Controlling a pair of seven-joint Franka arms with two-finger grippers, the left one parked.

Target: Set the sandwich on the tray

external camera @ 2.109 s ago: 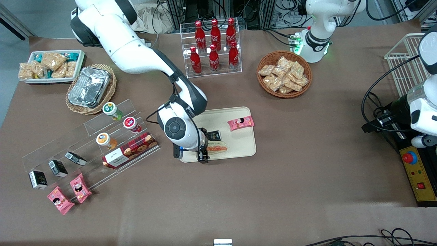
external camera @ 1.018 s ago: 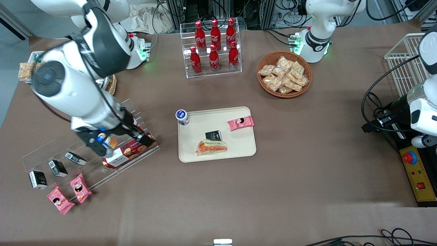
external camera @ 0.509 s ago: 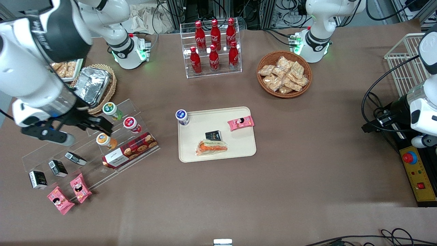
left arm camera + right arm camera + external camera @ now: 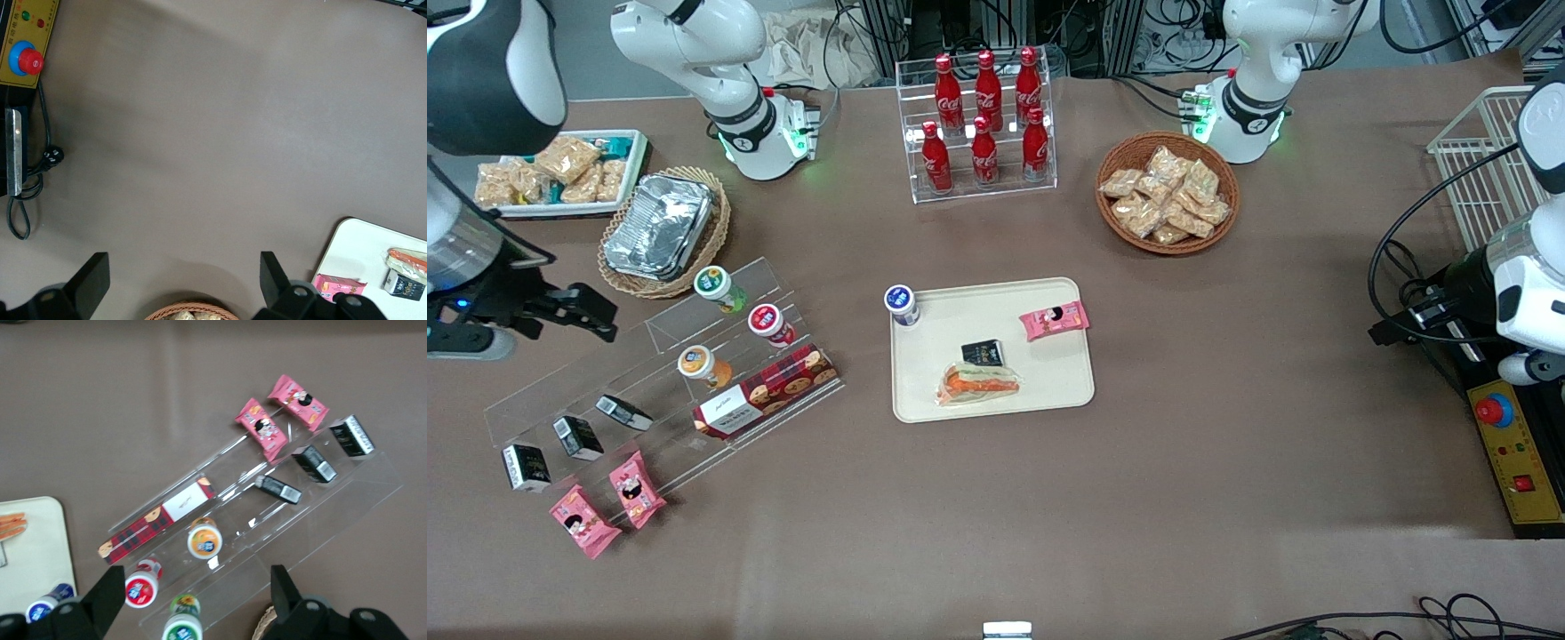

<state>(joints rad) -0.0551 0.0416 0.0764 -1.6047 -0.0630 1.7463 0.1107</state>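
The sandwich [image 4: 978,384], a clear-wrapped wedge with orange and green filling, lies flat on the cream tray [image 4: 1049,378], near the edge closest to the front camera. Nothing touches it. A strip of the sandwich [image 4: 12,525] and a corner of the tray [image 4: 37,547] show in the right wrist view. The sandwich [image 4: 408,257] and tray [image 4: 357,250] also show in the left wrist view. My gripper [image 4: 591,313] hangs open and empty far from the tray, at the working arm's end of the table. From the wrist, the gripper [image 4: 197,580] is above the acrylic rack [image 4: 313,513].
On the tray also lie a pink packet [image 4: 1055,320] and a black carton [image 4: 983,353]; a blue-capped bottle [image 4: 901,304] stands at its corner. The stepped rack [image 4: 649,373] holds bottles, a cookie box and cartons. A foil container [image 4: 658,227], cola stand [image 4: 983,120] and snack basket [image 4: 1167,193] stand farther back.
My gripper let go of the sandwich, lifted off the tray and swung over the acrylic rack to the working arm's end of the table. The sandwich stays where it was set down.
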